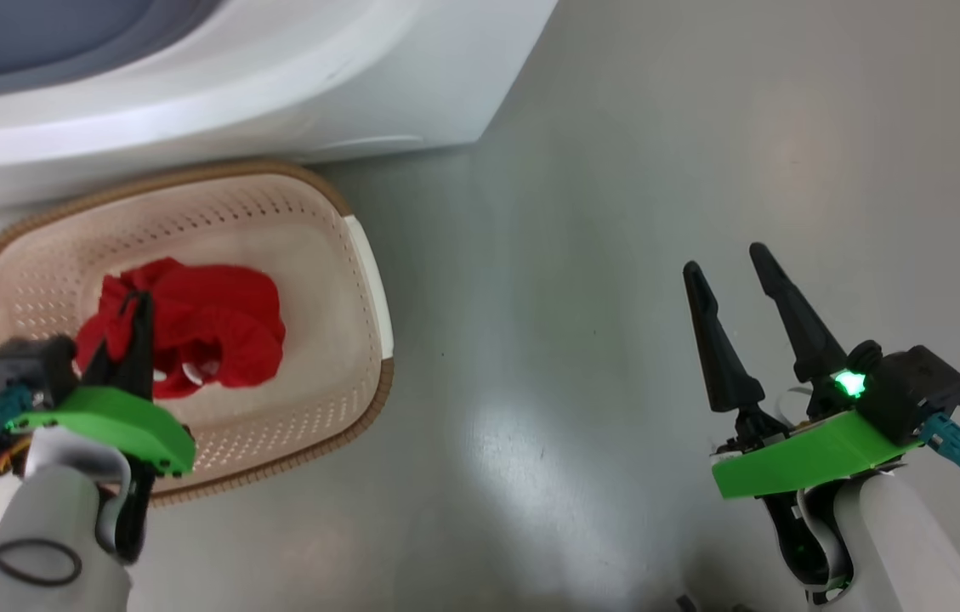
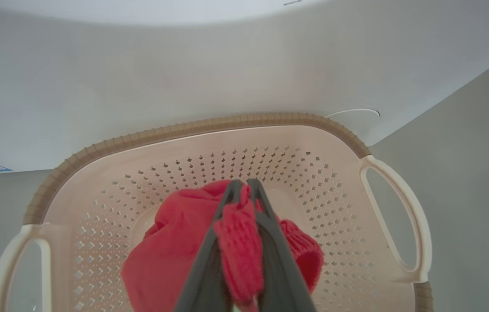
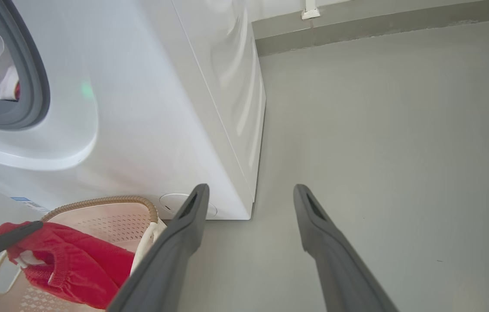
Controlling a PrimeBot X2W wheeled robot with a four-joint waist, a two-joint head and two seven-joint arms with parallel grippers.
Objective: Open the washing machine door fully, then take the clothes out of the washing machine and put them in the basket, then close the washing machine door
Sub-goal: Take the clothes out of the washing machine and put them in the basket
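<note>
Left wrist view: the red garment [image 2: 170, 260] is clamped tight by the left gripper [image 2: 244, 184] over the basket [image 2: 201, 126]. If snagged at release, it may be dragged back out. The right gripper [image 3: 250, 190] is held wide and empty.

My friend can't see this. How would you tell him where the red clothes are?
Find the big white washing machine. On the floor right in front of it sits a cream basket with a brown rim. The red clothes dangle into it from the shut left pincer: the one bright red thing among all that white and cream.
</note>
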